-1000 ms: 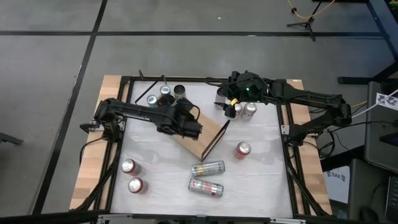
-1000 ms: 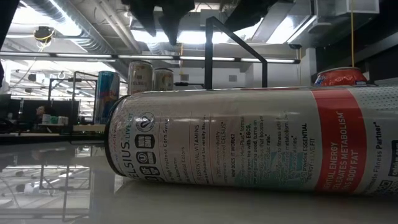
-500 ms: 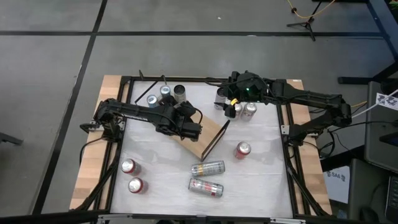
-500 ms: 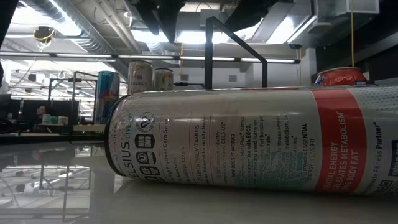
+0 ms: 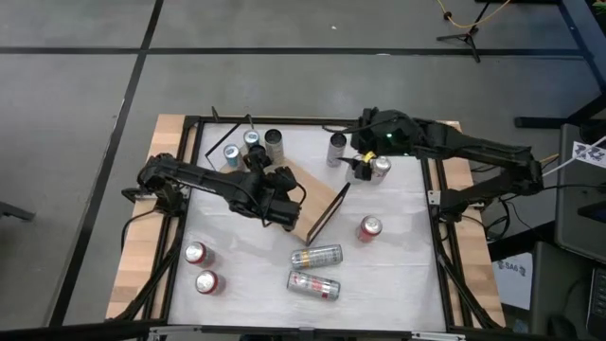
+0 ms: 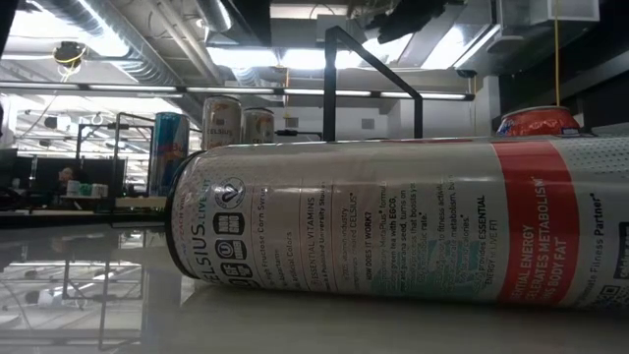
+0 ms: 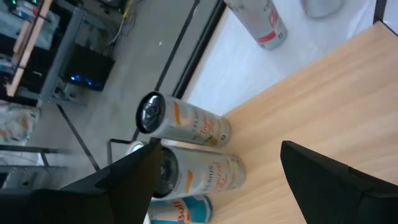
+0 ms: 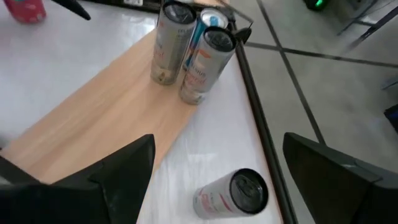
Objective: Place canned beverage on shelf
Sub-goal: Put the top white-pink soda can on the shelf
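The shelf [image 5: 308, 210] is a light-brown board with a thin black frame [image 5: 329, 210] along its right side, at the table's middle; how it rests on the table I cannot tell. My left gripper [image 5: 286, 214] hovers open over the board [image 7: 323, 106], nothing between its fingers. My right gripper [image 5: 362, 167] stands open at the far right, between one upright can [image 5: 338, 147] and another [image 5: 380, 168]; the first can [image 8: 233, 194] shows ahead of its fingers. Four upright cans [image 5: 252, 145] stand at the far left.
Two cans lie on their sides near the front, one [image 5: 315, 256] behind the other [image 5: 312, 284]; the front one [image 6: 393, 221] fills the low view. Red-topped cans stand at the right [image 5: 369, 227] and near left [image 5: 196, 253] [image 5: 206, 282]. A black rail [image 5: 312, 120] frames the table.
My left gripper has drawn back a little toward the table's near left over the board, rolling about its own axis and rising out of the low view. My right gripper has shifted toward the right edge, uncovering the upright can at the far middle. No can has moved.
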